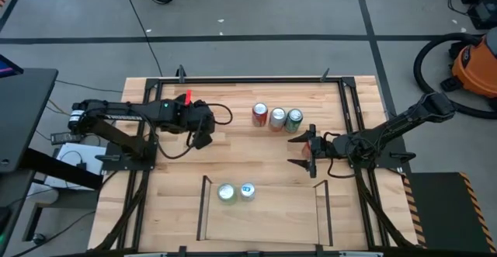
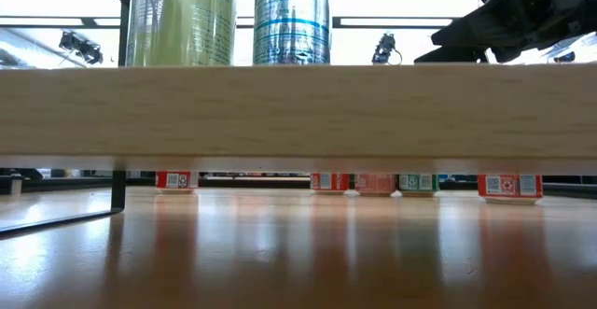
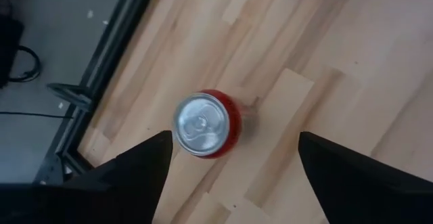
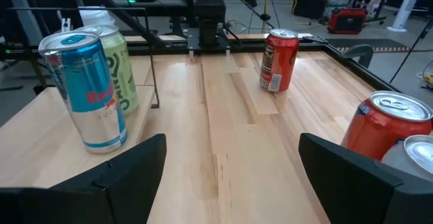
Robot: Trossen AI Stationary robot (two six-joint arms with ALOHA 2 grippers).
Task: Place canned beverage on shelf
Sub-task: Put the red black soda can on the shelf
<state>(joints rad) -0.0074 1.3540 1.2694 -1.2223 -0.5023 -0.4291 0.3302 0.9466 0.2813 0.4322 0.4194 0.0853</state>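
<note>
A red can (image 3: 206,124) stands upright on the wooden table. My left gripper (image 3: 233,156) is open, points down above it, and touches nothing; the can shows between its fingers, nearer one of them. In the high view the left gripper (image 1: 203,137) hides this can. The can also shows in the right wrist view (image 4: 279,60). The shelf (image 1: 264,226) sits at the table's near middle. A green can (image 1: 226,192) and a blue-silver can (image 1: 247,190) stand on its wood floor. My right gripper (image 1: 301,151) is open and empty to the right of centre, pointing toward the table's left.
A red can (image 1: 260,115), a silver-topped red can (image 1: 277,118) and a green can (image 1: 293,119) stand in a row at the far middle, just beyond my right gripper. A black metal frame (image 1: 233,79) borders the tabletop. Bare wood lies between the arms.
</note>
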